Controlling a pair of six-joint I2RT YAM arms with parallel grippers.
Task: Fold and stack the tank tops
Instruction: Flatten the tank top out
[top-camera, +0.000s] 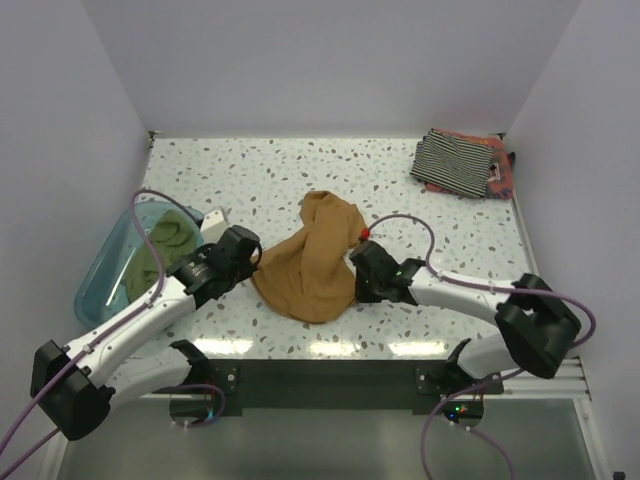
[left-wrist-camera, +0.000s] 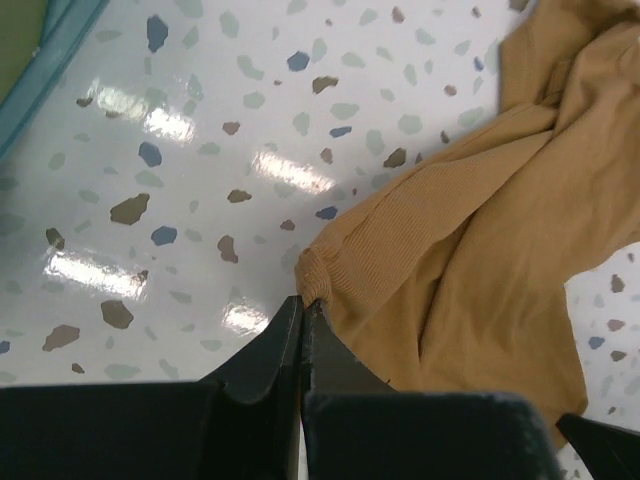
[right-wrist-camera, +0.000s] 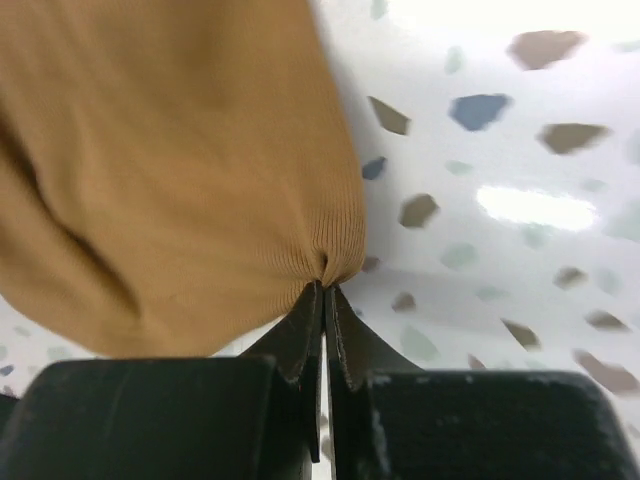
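Tank top of crumpled tan-brown cloth (top-camera: 312, 262) lies bunched mid-way across your speckled worktop (top-camera: 260, 170). Your left gripper (left-wrist-camera: 303, 308) is clamped tight on its ribbed edge and your right gripper (right-wrist-camera: 325, 292) on the opposite edge (jaws nearly touching).

L tool (left-wrist-camera: 303, 312) pinching tan tank top (left-wrist-camera: 470, 240) hem, terrazzo table (left-wrist-camera: 200, 150)

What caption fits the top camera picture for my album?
Left gripper and right gripper each pinch an edge of the tan-brown tank top on the speckled table.
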